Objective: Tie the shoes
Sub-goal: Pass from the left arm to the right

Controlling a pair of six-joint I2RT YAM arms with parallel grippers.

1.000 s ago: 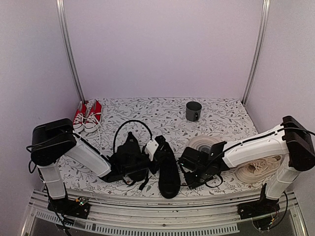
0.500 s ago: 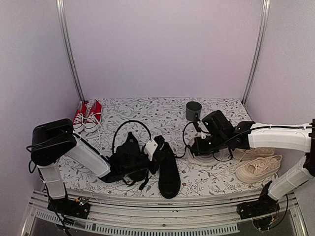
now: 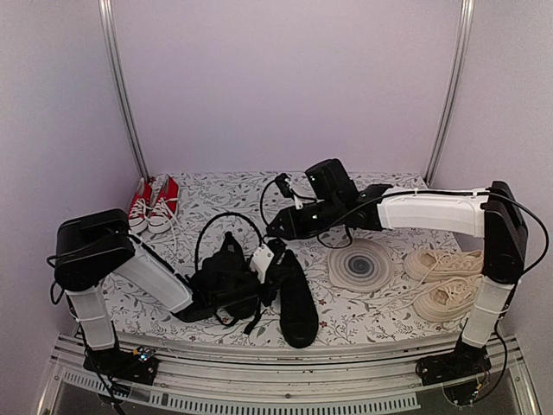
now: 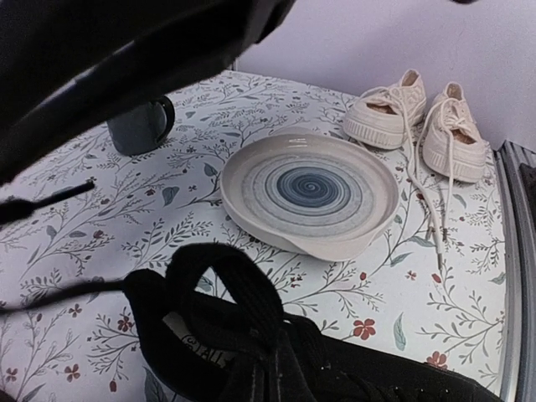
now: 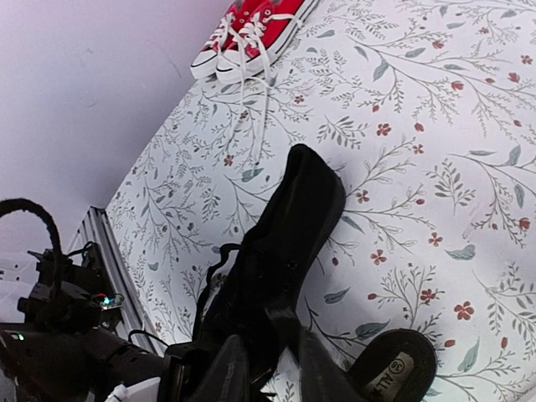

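Two black shoes lie near the table's front. One [image 3: 299, 304] points its toe at the near edge; its labelled opening [image 4: 180, 331] [image 5: 389, 368] faces the back. The other [image 3: 226, 278] [image 5: 293, 226] lies left of it, toe away, thin laces loose. My left gripper [image 3: 275, 275] [image 4: 268, 381] is shut, low at the first shoe's opening; black on black hides whether it pinches a lace. My right gripper [image 3: 275, 232] [image 5: 280, 373] hovers over the left shoe, jaws apart with only the shoe below showing between them.
A swirl-patterned plate [image 3: 360, 265] [image 4: 310, 188] sits right of the shoes, and cream sneakers [image 3: 445, 277] [image 4: 410, 117] lie beyond it. Small red sneakers [image 3: 154, 206] [image 5: 251, 29] stand at the back left. A grey mug [image 4: 138, 126] stands behind the plate, under my right arm.
My right arm swung from the table's front right, over the plate, to above the black shoes, and its jaws parted. The left arm stayed put.
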